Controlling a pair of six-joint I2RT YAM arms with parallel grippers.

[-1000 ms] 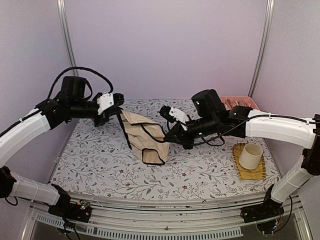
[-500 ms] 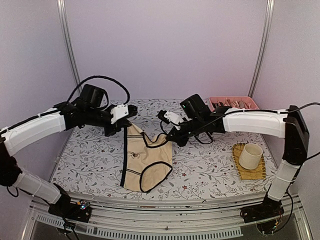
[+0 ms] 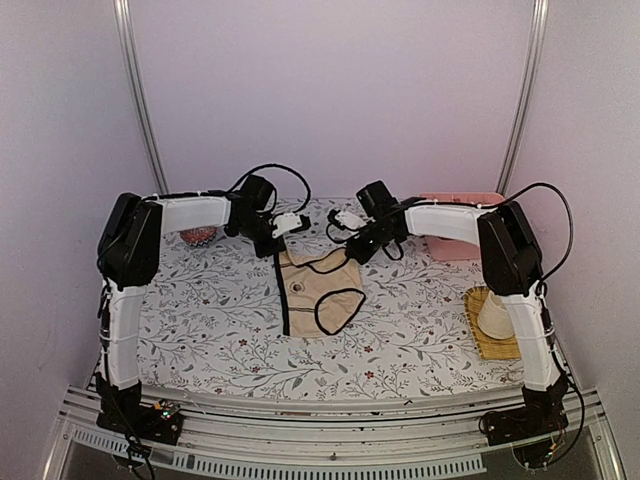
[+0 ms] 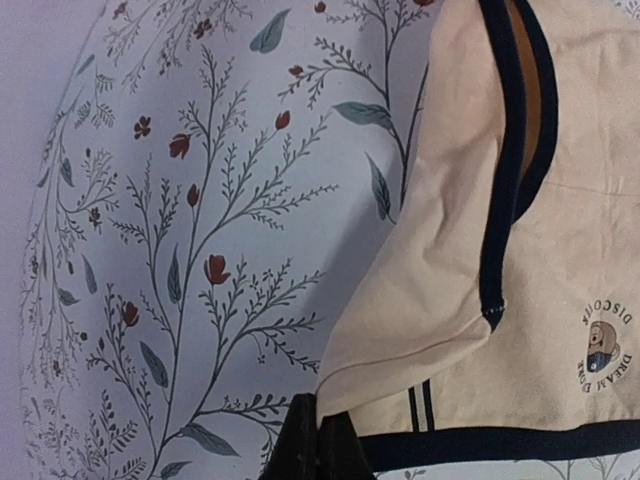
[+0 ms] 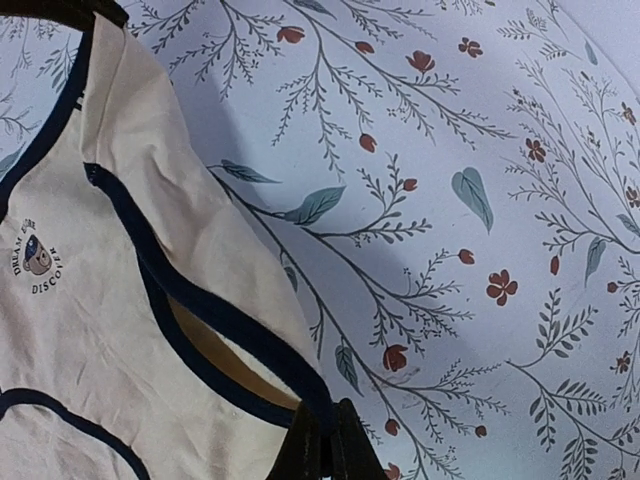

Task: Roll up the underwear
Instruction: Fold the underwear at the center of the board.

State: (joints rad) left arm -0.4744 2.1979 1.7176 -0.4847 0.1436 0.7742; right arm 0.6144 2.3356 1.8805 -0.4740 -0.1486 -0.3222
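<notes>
Across floral bench (image 3: 200, 310), near its middle, held beige underwear (image 3: 318, 290) stretched out by two far corners. Pinched one corner in left claw (image 4: 318, 445), other in right claw (image 5: 325, 450), both clamped tight on cloth. Judged as spreading step; next called for letting go, then rolling from one end.

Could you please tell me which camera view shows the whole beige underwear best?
The top external view: the beige underwear is seen almost whole. Each wrist view shows only part of it, with a dark-edged leg opening and the printed badge.
</notes>
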